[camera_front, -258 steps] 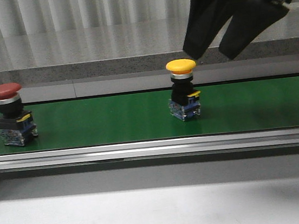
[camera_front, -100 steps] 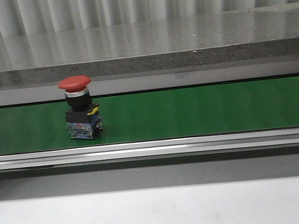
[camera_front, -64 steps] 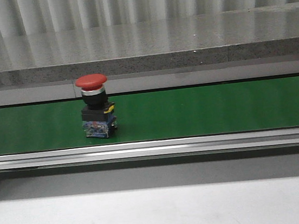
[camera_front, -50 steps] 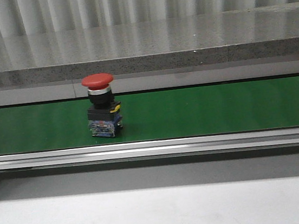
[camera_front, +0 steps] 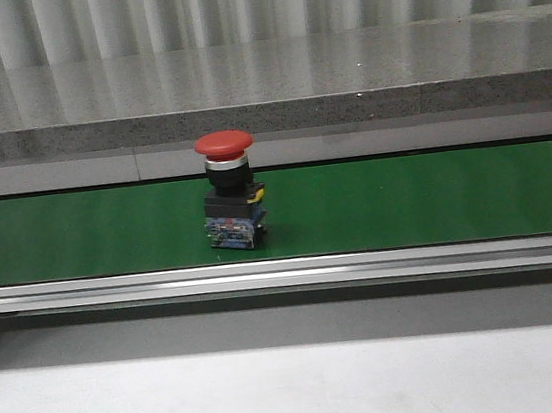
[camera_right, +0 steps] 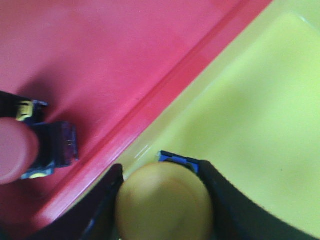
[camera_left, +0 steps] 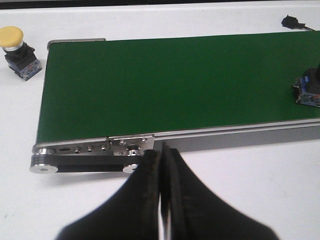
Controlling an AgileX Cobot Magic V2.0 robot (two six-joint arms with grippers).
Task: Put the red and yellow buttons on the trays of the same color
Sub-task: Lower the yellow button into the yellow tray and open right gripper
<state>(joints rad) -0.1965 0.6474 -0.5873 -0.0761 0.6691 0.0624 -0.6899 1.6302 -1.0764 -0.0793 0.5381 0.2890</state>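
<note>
A red button (camera_front: 230,187) stands upright on the green conveyor belt (camera_front: 406,196), left of its middle; the same red button (camera_left: 310,89) shows at the edge of the left wrist view. My left gripper (camera_left: 162,150) is shut and empty, hovering just off the belt's end roller. A yellow button (camera_left: 15,44) stands on the white table beside that belt end. My right gripper (camera_right: 161,170) is shut on another yellow button (camera_right: 165,202), low over the yellow tray (camera_right: 250,100). Beside it, a red button (camera_right: 30,145) lies in the red tray (camera_right: 100,55).
A raised red rim (camera_right: 165,95) separates the two trays. The belt's metal side rail (camera_front: 284,271) runs along its near edge. A small black connector (camera_left: 292,22) lies on the table beyond the belt. A grey ledge (camera_front: 265,117) backs the conveyor.
The red button has ridden the belt to the right. The yellow button and my right gripper, over the belt 2.6 s ago, have left the front view.
</note>
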